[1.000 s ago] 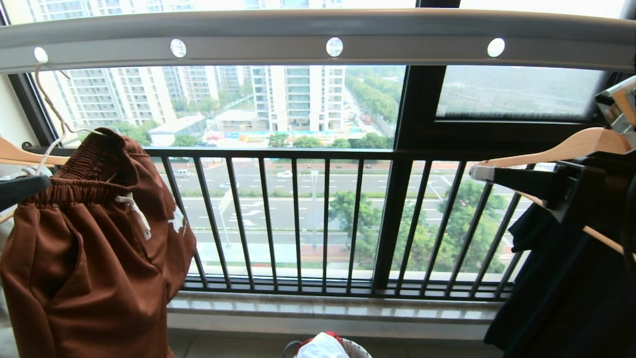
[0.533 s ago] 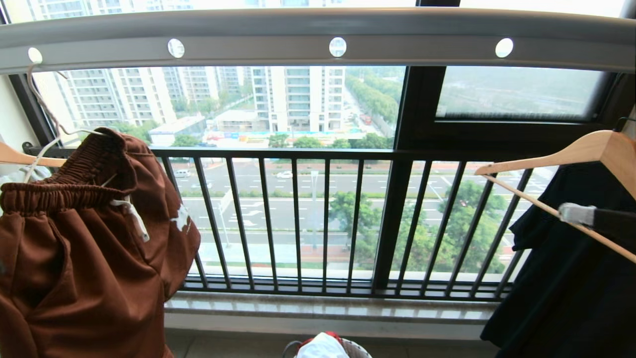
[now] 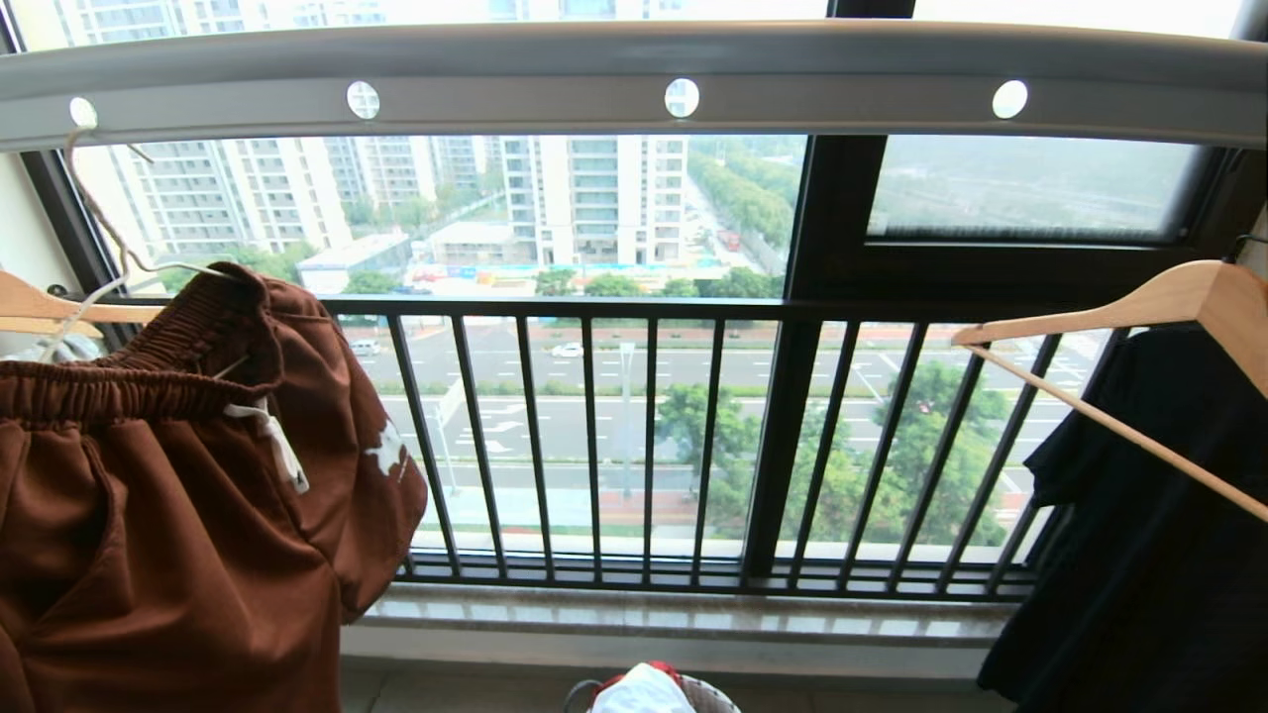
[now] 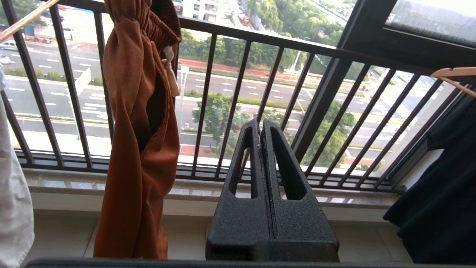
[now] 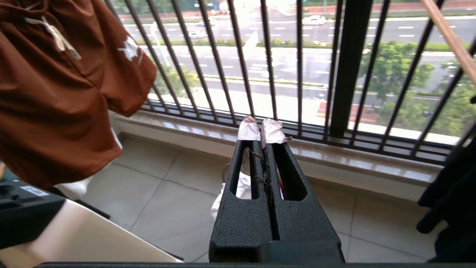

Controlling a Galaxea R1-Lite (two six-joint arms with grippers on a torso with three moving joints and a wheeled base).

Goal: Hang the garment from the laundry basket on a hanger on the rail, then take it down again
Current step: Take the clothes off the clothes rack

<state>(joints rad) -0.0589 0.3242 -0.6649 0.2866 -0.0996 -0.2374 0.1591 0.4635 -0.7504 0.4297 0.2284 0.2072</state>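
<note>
- Head view, far left: wood hanger [image 3: 40, 302] arm pokes in from the left edge, behind the shorts.
- Cream wire hanger [image 3: 99, 223] hooked in the leftmost hole of the rail [image 3: 634, 74], upper left of frame.
- Rust-brown shorts [image 3: 188, 495] hang on that wire hanger, filling the lower left; waistband bunched, white drawstring [image 3: 277, 446] dangling, white print on the leg facing centre.
- Centre: black window railing [image 3: 634, 436] with the street beyond.
- Bottom centre edge: rim of the laundry basket [image 3: 708, 693], white cloth [image 3: 644, 690] in it, on the floor below the sill.
- Right: second wood hanger [image 3: 1139, 302] with a dark garment [image 3: 1139, 555] hanging beneath, filling the lower right.
- Neither arm in the head view.
- Left wrist view: left gripper [image 4: 260, 124] fingers pressed together, holding nothing, in free air facing the railing; shorts hang upper left of that frame, apart from it.
- Right wrist view: right gripper [image 5: 261, 126] taped tips touching, closed on nothing, pointing at the sill; shorts upper left of that frame, not touching.
</note>
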